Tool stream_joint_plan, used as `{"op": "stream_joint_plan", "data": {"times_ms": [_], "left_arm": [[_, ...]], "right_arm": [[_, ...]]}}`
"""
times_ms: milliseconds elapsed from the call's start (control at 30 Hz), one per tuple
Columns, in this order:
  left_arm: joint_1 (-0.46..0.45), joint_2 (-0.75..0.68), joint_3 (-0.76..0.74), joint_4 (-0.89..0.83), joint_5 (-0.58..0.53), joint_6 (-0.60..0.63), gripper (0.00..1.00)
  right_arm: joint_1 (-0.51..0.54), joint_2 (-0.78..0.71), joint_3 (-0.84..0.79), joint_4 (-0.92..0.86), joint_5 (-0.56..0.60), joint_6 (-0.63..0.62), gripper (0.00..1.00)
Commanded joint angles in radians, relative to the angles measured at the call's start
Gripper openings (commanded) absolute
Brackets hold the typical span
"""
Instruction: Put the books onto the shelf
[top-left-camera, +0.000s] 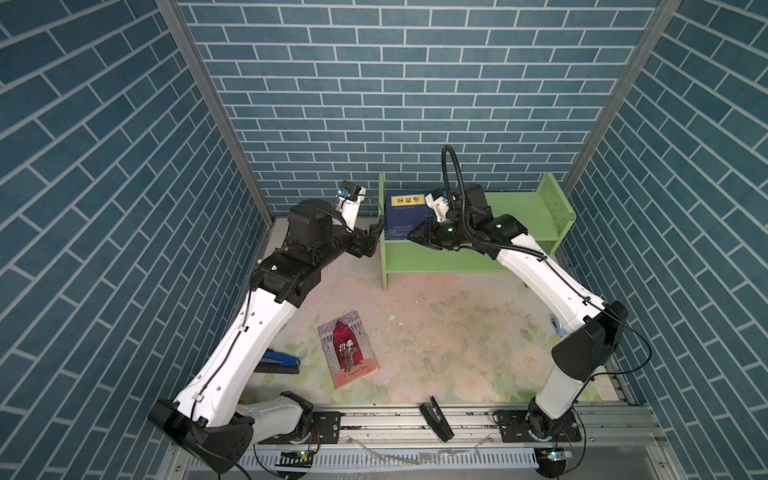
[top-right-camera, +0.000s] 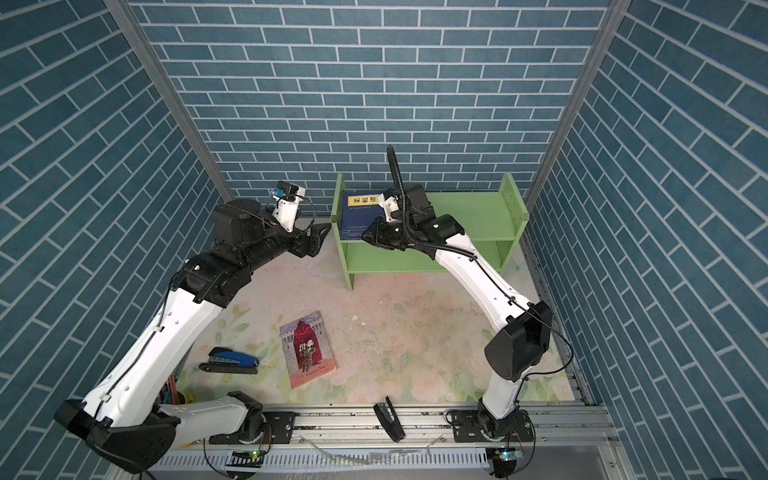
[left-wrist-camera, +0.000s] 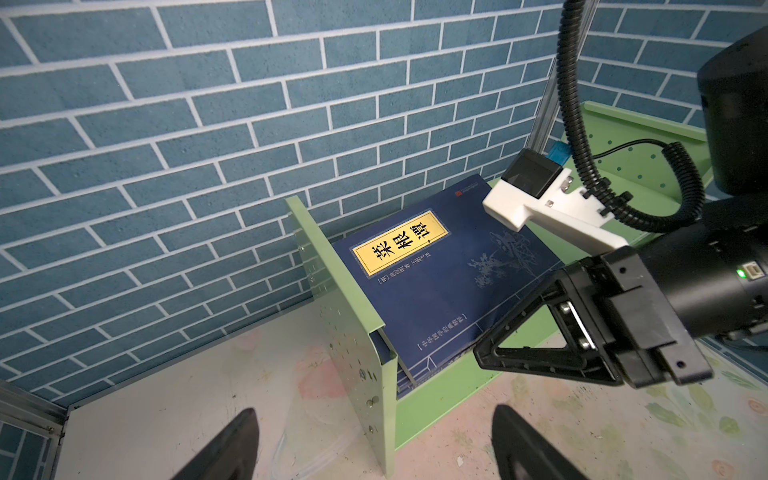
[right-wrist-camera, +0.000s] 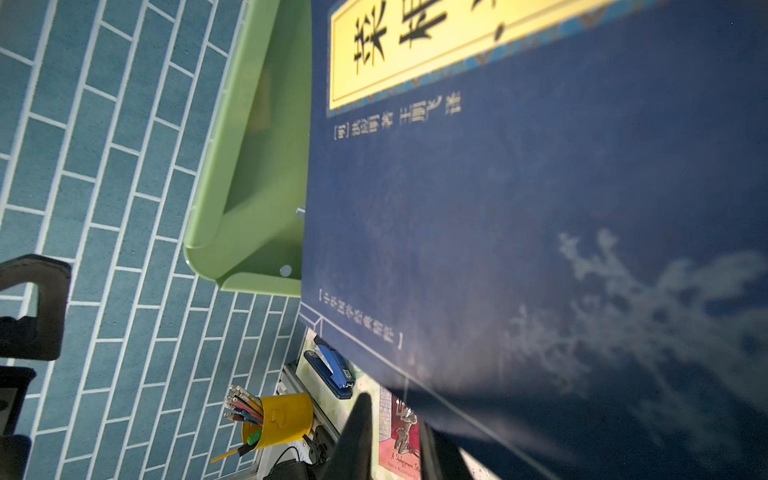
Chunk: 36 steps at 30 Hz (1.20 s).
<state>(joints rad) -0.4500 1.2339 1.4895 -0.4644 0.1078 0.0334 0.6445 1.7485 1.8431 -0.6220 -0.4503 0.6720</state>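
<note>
Blue book (left-wrist-camera: 436, 299) on shelf (left-wrist-camera: 353, 316), left fingers (left-wrist-camera: 232, 449) apart, right fingers' (left-wrist-camera: 540, 363) grip unclear, pencil cup (right-wrist-camera: 286, 419) clearest in right wrist view

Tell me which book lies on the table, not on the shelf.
The red illustrated book, flat on the table; the dark blue books lie inside the shelf.

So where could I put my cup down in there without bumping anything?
Best: the bare table between the red book and the right arm, and the upper tier of the shelf toward its drilled end panel. Crowded: the left end of the shelf, where the blue books lie, the right claw at them and the open left claw just outside.
</note>
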Motion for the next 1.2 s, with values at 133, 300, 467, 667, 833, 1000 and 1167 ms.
{"op": "stream_joint_plan", "data": {"times_ms": [133,300,467,667,833,1000,1167], "left_arm": [[0.007,-0.025,-0.020,0.020,0.004,0.030,0.89],[0.006,-0.033,-0.078,0.056,-0.025,0.120,0.89],[0.007,-0.030,-0.152,0.105,-0.003,0.191,0.89],[0.006,-0.021,-0.192,0.142,-0.003,0.202,0.89],[0.006,-0.019,-0.202,0.152,-0.013,0.202,0.89],[0.007,-0.019,-0.202,0.149,-0.012,0.186,0.89],[0.006,-0.019,-0.200,0.144,-0.006,0.180,0.89]], "right_arm": [[0.006,-0.061,0.045,-0.056,0.009,-0.053,0.24],[0.001,-0.168,0.041,-0.116,0.106,-0.106,0.23],[-0.059,-0.258,-0.016,-0.129,0.159,-0.117,0.21],[-0.184,-0.319,-0.122,-0.044,0.127,-0.091,0.18],[-0.235,-0.298,-0.148,-0.012,0.126,-0.094,0.20],[-0.258,-0.259,-0.159,0.016,0.121,-0.082,0.20],[-0.264,-0.227,-0.166,0.058,0.069,-0.058,0.20]]}}
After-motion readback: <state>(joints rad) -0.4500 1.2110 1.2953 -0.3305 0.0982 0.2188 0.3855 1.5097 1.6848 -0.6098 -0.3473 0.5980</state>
